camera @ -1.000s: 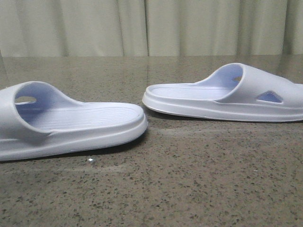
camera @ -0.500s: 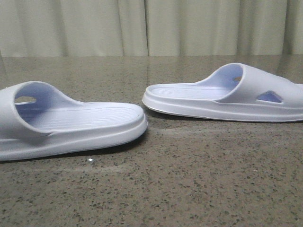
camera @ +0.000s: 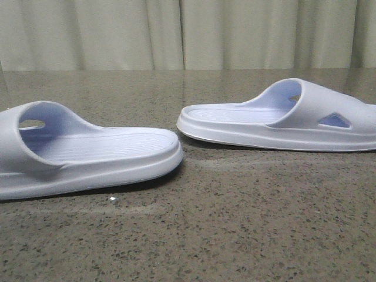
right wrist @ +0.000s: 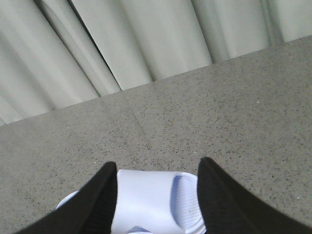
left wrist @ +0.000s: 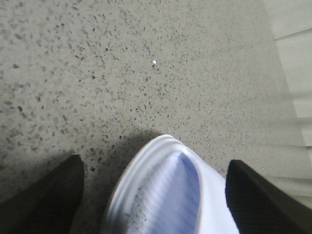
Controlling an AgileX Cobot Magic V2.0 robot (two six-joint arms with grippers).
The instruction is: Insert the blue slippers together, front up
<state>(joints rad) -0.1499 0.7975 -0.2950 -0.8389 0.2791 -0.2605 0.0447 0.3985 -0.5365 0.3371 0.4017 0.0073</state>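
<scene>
Two pale blue-white slippers lie on the speckled stone table. The left slipper is near, strap at the left and ribbed footbed pointing right. The right slipper lies farther back with its strap and triangular cut-out at the right. Neither gripper shows in the front view. My left gripper is open, its dark fingers wide apart on either side of a slipper's rounded end. My right gripper is open over the same slipper's strap; whether its fingers touch it I cannot tell.
Pale pleated curtains hang behind the table's far edge. Bare speckled stone stretches in front of both slippers and between them. A small white fleck lies near the left slipper.
The left slipper's strap end sits very slightly lower at the picture's left edge. Nothing else has visibly moved.
</scene>
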